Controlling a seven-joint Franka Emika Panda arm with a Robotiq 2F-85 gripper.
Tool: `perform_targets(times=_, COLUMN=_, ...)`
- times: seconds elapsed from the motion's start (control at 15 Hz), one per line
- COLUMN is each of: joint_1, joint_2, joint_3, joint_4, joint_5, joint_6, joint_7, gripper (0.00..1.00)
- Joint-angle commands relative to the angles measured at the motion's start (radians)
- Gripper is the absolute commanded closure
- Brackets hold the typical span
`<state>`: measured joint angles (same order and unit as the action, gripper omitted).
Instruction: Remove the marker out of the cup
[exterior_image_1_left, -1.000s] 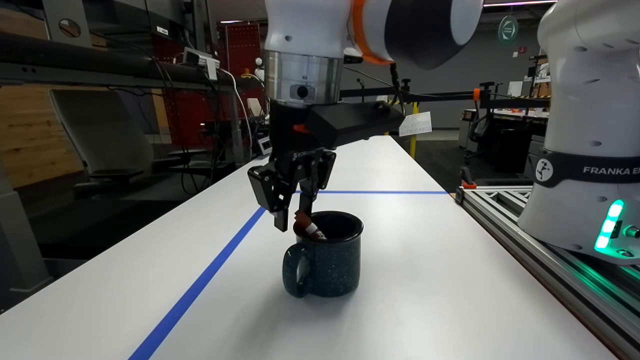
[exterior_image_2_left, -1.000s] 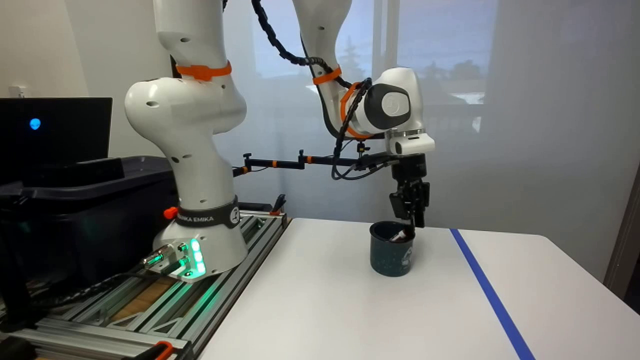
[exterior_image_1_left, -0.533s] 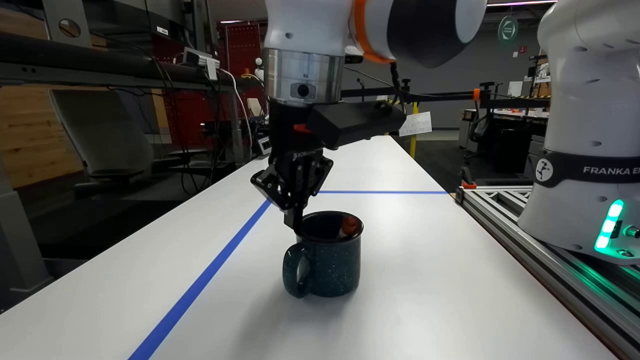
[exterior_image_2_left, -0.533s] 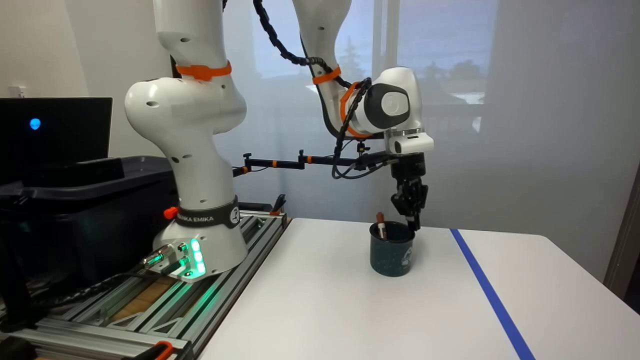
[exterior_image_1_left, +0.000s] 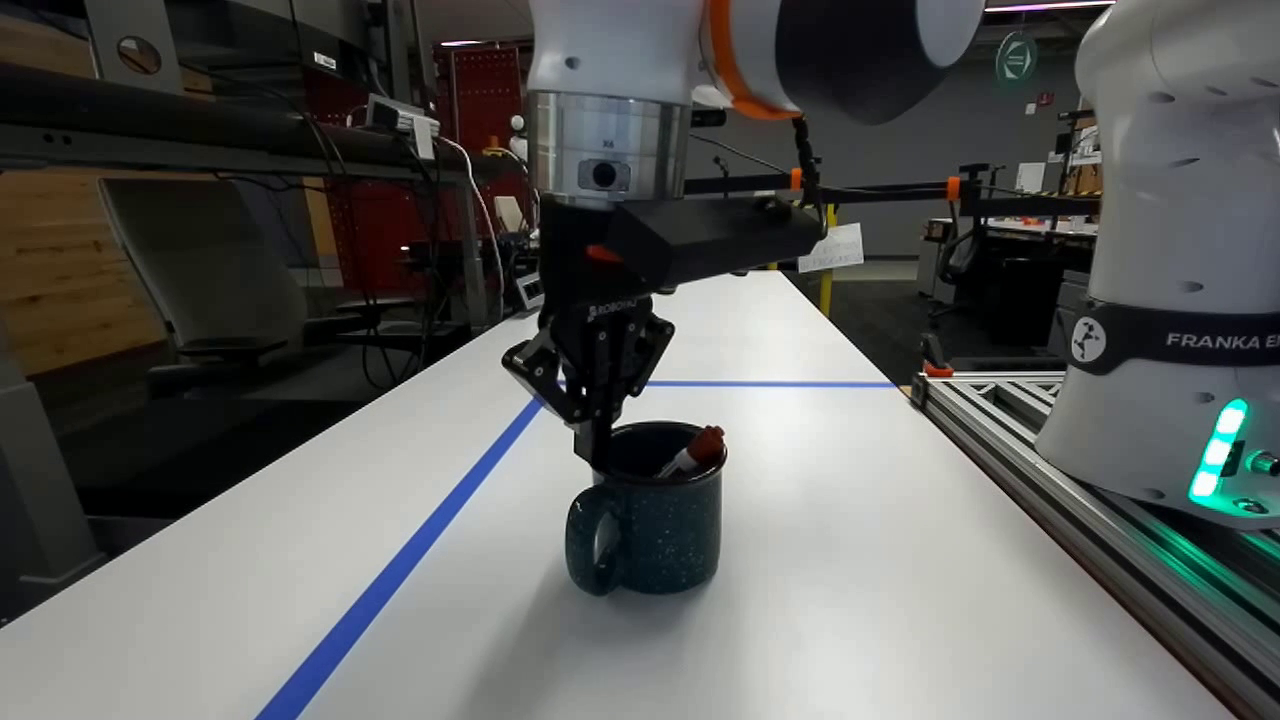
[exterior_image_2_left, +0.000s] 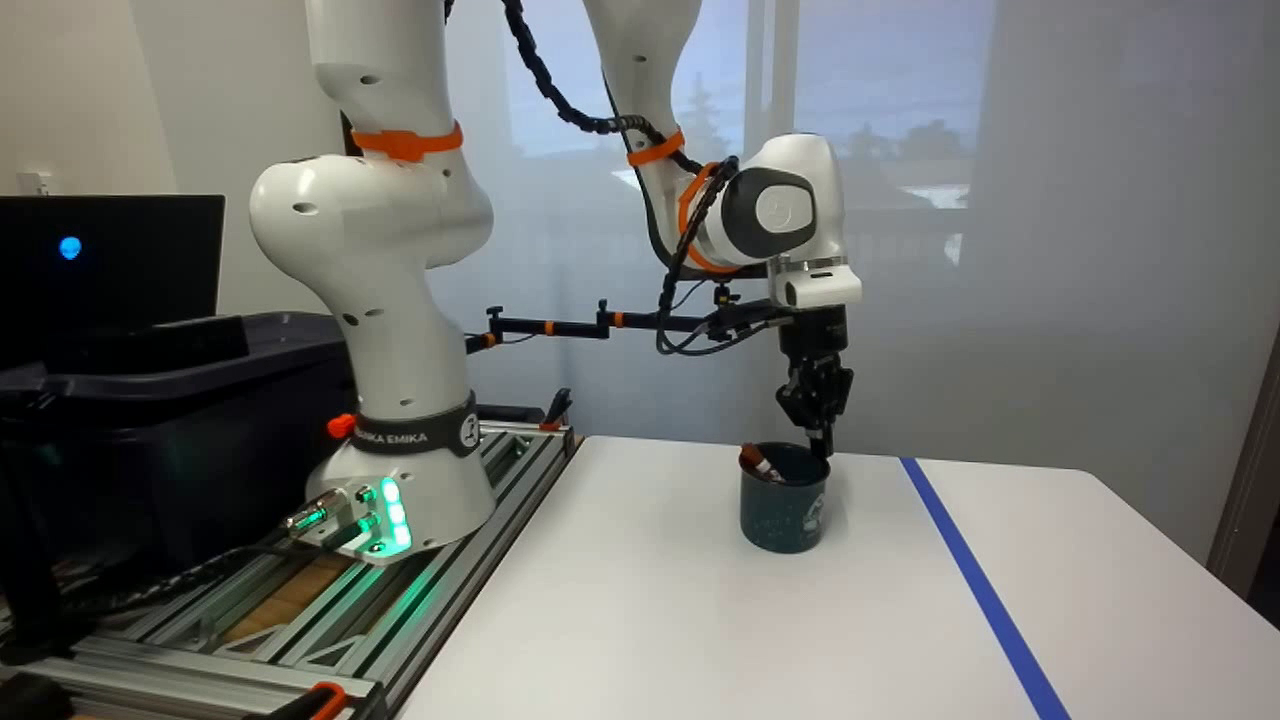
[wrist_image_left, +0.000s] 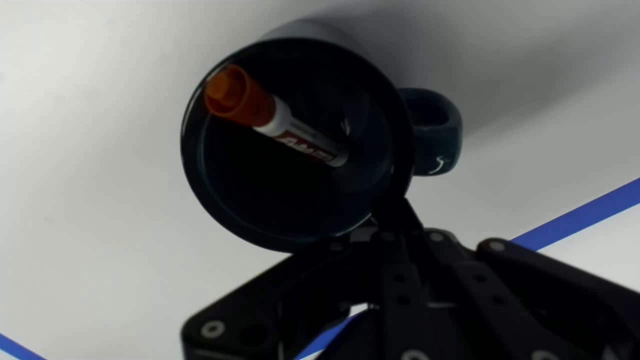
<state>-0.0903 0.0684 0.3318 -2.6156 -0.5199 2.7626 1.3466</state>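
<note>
The dark blue-green speckled mug (exterior_image_1_left: 672, 540) stands upright on the white table, also seen in an exterior view (exterior_image_2_left: 782, 520) and the wrist view (wrist_image_left: 270, 205). The marker (exterior_image_1_left: 700, 452), white with a reddish-brown end, leans inside the mug, as an exterior view (exterior_image_2_left: 762, 463) and the wrist view (wrist_image_left: 287, 127) show. Its brown end rests at the rim on the side away from my gripper. My gripper (exterior_image_1_left: 592, 445) is shut, fingertips together, with no marker between them. It is at the rim near the handle, also in an exterior view (exterior_image_2_left: 821, 444) and the wrist view (wrist_image_left: 396, 215); contact is unclear.
Blue tape (exterior_image_1_left: 440, 520) runs along the white table (exterior_image_2_left: 640, 600). The mug's handle (exterior_image_1_left: 592, 545) sticks out on the gripper's side. The robot base (exterior_image_2_left: 410, 490) stands on a metal frame beside the table.
The gripper was open around the marker's brown end and then shut. The marker has swung from the gripper's side to the opposite rim and now lies lower against it. The mug has stayed put.
</note>
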Motion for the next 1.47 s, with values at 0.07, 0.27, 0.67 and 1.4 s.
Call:
perform_targets(times=0.07, joint_1=0.119, joint_2=-0.120, joint_3=-0.055, joint_4=-0.031, joint_5=0.235, joint_6=-0.123, joint_7=-0.122, gripper=0.56)
perform_targets(times=0.27, joint_1=0.166, joint_2=-0.172, joint_3=-0.086, joint_4=-0.016, joint_5=0.351, joint_6=-0.235, joint_7=-0.216, gripper=0.34)
perform_targets(times=0.67, joint_1=0.192, joint_2=-0.086, joint_3=-0.167, joint_4=0.031, joint_5=0.751, joint_6=-0.310, joint_7=-0.687, gripper=0.00)
perform_targets(times=1.4, joint_1=0.069, joint_2=-0.010, joint_3=-0.353, joint_4=0.239, joint_5=0.805, joint_6=-0.907, joint_7=-1.191, gripper=0.00)
